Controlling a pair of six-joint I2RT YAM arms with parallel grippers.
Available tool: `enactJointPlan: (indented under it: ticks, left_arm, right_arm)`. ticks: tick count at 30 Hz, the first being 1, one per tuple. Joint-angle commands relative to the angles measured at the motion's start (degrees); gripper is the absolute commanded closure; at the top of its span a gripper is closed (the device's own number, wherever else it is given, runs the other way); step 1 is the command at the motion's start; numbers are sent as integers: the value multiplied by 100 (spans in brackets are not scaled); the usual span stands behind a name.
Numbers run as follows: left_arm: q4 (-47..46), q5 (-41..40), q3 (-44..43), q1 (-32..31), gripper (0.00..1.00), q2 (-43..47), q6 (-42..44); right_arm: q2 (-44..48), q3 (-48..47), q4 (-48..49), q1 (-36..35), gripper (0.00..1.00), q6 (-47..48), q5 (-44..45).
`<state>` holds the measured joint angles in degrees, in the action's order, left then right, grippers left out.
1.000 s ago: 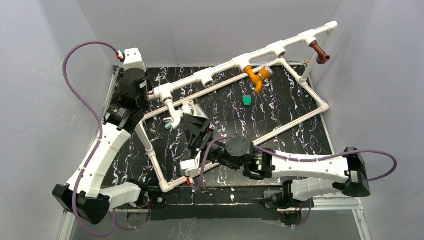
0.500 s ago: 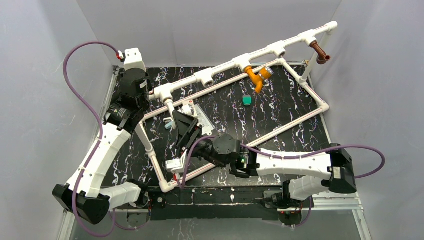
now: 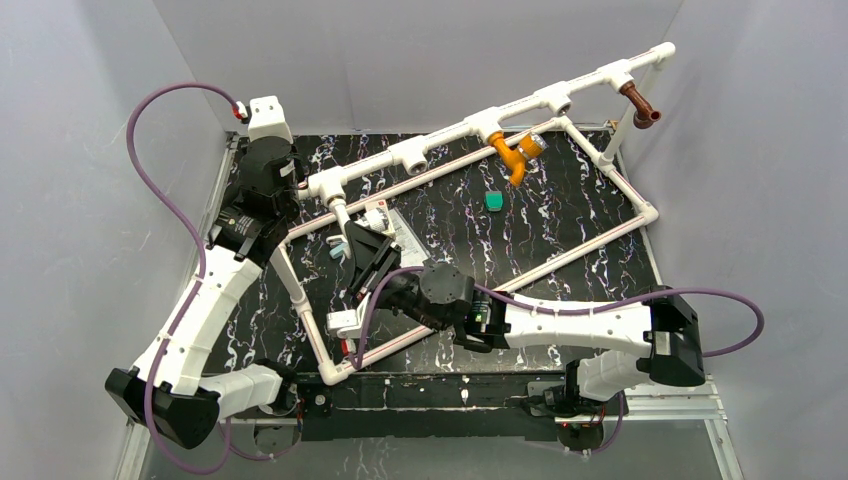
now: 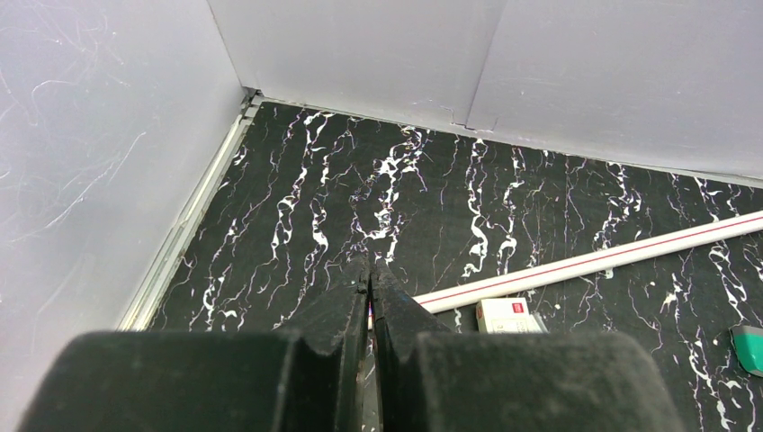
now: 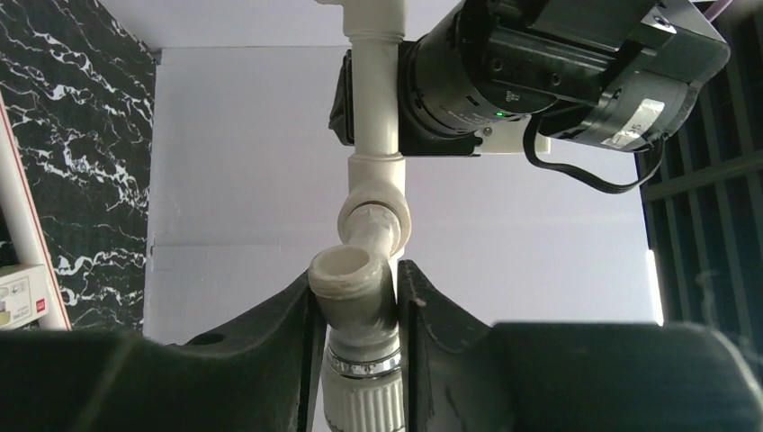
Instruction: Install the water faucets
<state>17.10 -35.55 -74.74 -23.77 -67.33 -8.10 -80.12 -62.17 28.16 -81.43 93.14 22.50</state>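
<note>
Three plastic faucets hang from the white tubular pipe frame [image 3: 560, 95]. The white faucet [image 5: 353, 281], matte, with a round open mouth and a ribbed, chrome-ringed collar, sits below a fitting at the frame's 9 o'clock end. The black right fingers [image 5: 288, 328] grasp it, pressing on both sides. The glossy orange faucet [image 3: 511, 153] hangs near 12 o'clock and the bent reddish-brown faucet [image 3: 638, 104] at 2 o'clock. The left fingers [image 4: 337, 315] are clenched on nothing, tips touching, over the black, white-veined tabletop [image 3: 580, 200] at 10 o'clock.

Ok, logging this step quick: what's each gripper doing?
Left gripper: shut, empty.
Right gripper: shut on the white faucet.
</note>
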Motion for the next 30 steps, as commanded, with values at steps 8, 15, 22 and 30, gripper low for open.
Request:
enactJointPlan:
  ticks: [8,15,22,30]
  left_arm:
    - [2057,567,834,-319,96,-654,-96]
    - [2053,552,837,-321,96,-632,-87]
    - [2061,549,836,-321,96,-637,-91]
    - [2061,568,842,-321,96,-650,-88]
  right_arm:
    - [-81,-111,815,71,99,-1080,8]
    - [-503,56,2398,-117,99,-2892,481]
    - [-917,-129,3792,-344,99,-5111,1318]
    - [-884,-135,4110,-353,99,-8232,2067]
